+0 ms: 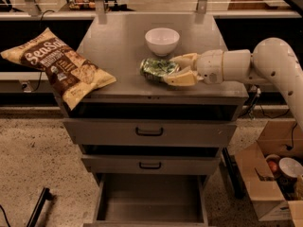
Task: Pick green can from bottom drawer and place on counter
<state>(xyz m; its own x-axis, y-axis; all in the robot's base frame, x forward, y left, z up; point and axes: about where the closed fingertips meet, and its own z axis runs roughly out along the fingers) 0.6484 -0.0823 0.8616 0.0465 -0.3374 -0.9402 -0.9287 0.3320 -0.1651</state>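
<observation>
The green can [157, 68] lies on its side on the counter [118, 46], just in front of the white bowl [162, 40]. My gripper [169, 71] reaches in from the right at counter height. Its two tan fingers [182, 59] sit on either side of the can's right end, opening to release it. The bottom drawer [151, 203] is pulled open below and its grey floor is bare.
A brown chip bag [59, 65] hangs over the counter's left front corner. The two upper drawers [149, 132] with black handles are slightly ajar. An open cardboard box [274, 183] with items stands on the floor at right. Metal posts rise behind the counter.
</observation>
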